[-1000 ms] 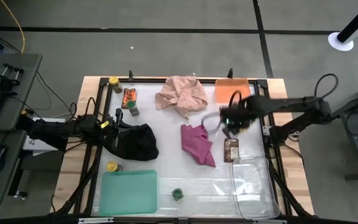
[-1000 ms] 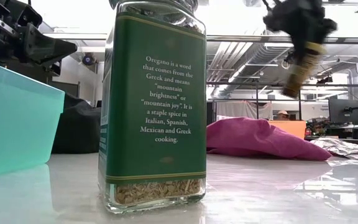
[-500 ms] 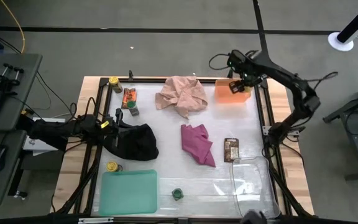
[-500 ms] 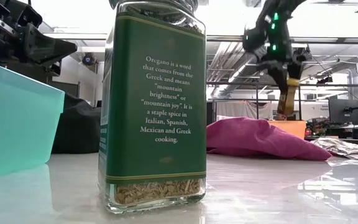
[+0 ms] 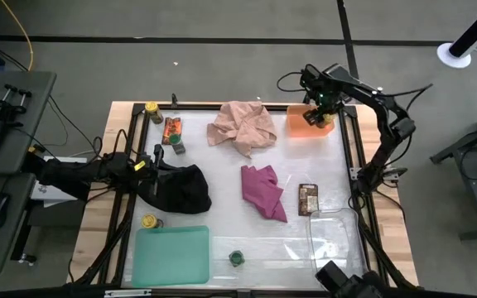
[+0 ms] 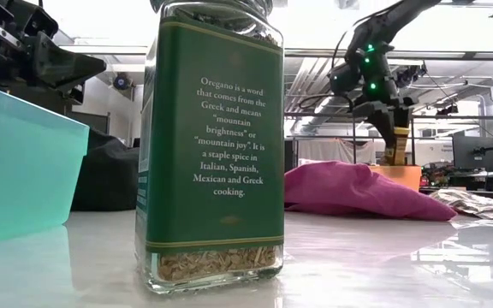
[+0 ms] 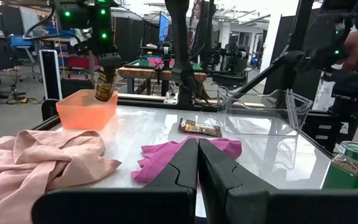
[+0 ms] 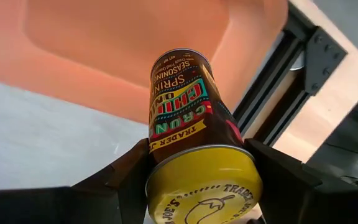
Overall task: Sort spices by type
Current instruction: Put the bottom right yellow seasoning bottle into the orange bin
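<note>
My right gripper [image 5: 320, 117] is over the orange tray [image 5: 298, 126] at the table's far right corner, shut on a yellow-lidded jar [image 8: 182, 118] with a dark, colourful label. The low view shows that jar [image 6: 394, 144] hanging under the gripper. My left gripper [image 7: 197, 163] is shut and idle at the table's left side, beside the black cloth [image 5: 182, 189]. Standing on the table are a yellow-lidded jar [image 5: 152, 110], another one [image 5: 148, 222] and a green-lidded oregano jar [image 5: 237, 258]. An orange packet [image 5: 171, 129] and a brown packet [image 5: 307, 199] lie flat. My right gripper pinches the jar between its two fingers just below the yellow lid [image 8: 201, 183], one finger on each side of the body. The fingers come from above, pointing down. The jar hangs nearly upright, lid up. Its bottom [image 7: 105, 98] is at the orange tray's rim; whether it rests there cannot be told.
A pink cloth [image 5: 243, 126] lies at the far middle and a magenta cloth [image 5: 263, 190] in the centre. A green tray [image 5: 172, 255] sits at the near left, a clear tray [image 5: 338, 244] at the near right. Dark frame rails run along the table's edges.
My right gripper carried the yellow-lidded jar from mid-table, near the brown packet, toward the far edge, and now stands over the orange tray. It then came down a little toward the tray. The jar, tilted a second ago, now hangs nearly upright.
</note>
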Robot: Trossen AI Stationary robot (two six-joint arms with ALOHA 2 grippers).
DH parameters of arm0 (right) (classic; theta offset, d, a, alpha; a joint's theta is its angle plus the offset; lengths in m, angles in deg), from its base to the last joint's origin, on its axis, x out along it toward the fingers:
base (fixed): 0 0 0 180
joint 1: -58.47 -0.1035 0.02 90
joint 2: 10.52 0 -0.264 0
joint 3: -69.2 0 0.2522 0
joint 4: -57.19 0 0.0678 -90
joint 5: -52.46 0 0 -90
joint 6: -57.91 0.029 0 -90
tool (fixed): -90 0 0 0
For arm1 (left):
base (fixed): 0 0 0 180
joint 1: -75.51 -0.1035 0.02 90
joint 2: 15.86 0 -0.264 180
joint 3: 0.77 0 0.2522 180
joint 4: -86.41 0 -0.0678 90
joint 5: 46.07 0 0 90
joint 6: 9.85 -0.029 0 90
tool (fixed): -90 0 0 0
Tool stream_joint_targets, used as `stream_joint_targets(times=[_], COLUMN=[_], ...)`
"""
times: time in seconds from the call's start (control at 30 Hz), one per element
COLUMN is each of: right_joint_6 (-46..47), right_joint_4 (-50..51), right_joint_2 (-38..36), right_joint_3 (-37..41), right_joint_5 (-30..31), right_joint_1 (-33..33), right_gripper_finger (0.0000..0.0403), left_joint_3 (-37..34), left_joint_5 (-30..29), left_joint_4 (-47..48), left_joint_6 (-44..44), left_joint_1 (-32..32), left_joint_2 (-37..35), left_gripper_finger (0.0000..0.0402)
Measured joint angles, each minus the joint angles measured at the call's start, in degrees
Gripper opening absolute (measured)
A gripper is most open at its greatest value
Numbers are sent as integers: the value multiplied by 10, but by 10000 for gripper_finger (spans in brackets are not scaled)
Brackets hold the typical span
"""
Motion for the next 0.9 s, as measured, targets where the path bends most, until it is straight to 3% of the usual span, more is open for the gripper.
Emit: stream_joint_targets(times=[0.3,0.7,0.9], right_joint_6=[-16,-12,-12], right_joint_4=[43,-10,-11], right_joint_2=[0,17,50], right_joint_3=[0,0,0], right_joint_5=[-28,-37,-60], right_joint_1=[0,20,30], right_gripper_finger=[226,227,254], left_joint_3=[0,0,0], left_joint_5=[0,0,0], left_joint_4=[0,0,0], left_joint_6=[0,0,0], left_joint_1=[0,0,0], left_joint_2=[0,0,0], left_gripper_finger=[1,1,1])
